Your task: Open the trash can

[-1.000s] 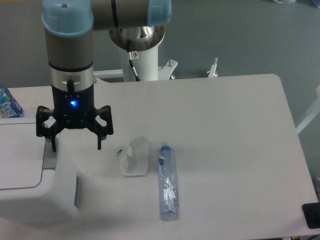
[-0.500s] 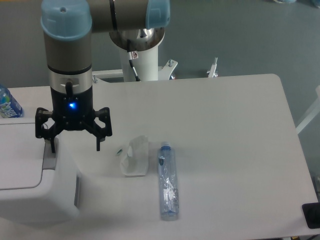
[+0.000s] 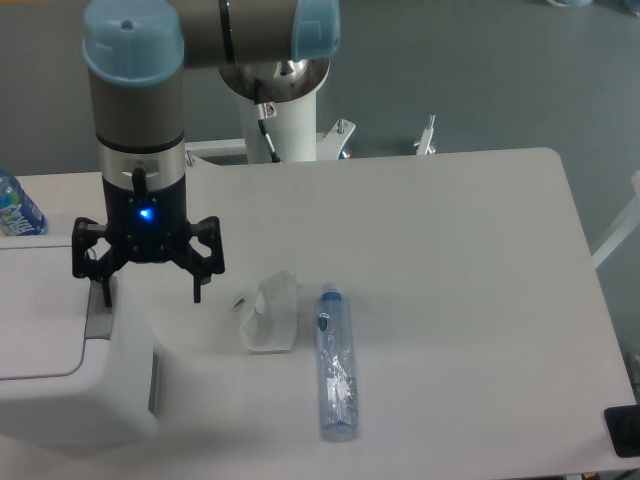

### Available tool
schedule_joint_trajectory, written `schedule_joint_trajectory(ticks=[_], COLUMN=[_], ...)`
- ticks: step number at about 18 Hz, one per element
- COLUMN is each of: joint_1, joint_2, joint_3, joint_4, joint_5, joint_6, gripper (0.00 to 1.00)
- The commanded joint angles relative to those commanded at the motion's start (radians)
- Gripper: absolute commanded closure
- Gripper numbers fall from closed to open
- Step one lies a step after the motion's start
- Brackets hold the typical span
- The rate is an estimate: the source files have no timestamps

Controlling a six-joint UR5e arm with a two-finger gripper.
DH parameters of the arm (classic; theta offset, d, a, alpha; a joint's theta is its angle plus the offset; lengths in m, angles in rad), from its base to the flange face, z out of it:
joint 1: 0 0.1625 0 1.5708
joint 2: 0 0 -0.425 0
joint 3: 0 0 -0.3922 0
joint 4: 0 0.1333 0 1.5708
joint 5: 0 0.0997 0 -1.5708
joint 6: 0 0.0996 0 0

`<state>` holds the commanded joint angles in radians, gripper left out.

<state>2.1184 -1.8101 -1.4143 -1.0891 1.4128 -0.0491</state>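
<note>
The large white trash can [image 3: 60, 400] fills the lower left, with a flat white lid [image 3: 35, 310] and a grey push tab [image 3: 97, 322] at the lid's right edge. My gripper [image 3: 150, 295] hangs open above the can's right end, its blue light on. Its left finger [image 3: 104, 290] points down right at the grey tab; I cannot tell whether it touches it. Its right finger [image 3: 197, 287] hangs past the can's right side, over the table. The lid lies flat and shut.
A crumpled white tissue [image 3: 270, 315] and a clear plastic bottle [image 3: 335, 370] with a blue cap lie on the table right of the can. Another bottle [image 3: 15, 210] stands at the far left edge. The arm's white base [image 3: 280, 120] is at the back.
The gripper has barely moved over the can's right end. Nothing else has moved.
</note>
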Motion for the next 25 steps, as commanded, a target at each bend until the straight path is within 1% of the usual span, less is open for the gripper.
schedule_joint_trajectory(ticks=[19,22,23,24,25], joint_1=[-0.002,0.002,0.018,0.053,0.113], joint_2=[-0.009,0.0,0.0,0.005,0.024], joint_3=[-0.003,0.029,0.038,0.04,0.038], joint_4=[0.002,0.002,0.003,0.005,0.005], joint_5=[0.0,0.0,0.005,0.006,0.005], joint_6=[0.0,0.002,0.009,0.017,0.026], gripper=[0.0,0.0,0.0,0.0,0.0])
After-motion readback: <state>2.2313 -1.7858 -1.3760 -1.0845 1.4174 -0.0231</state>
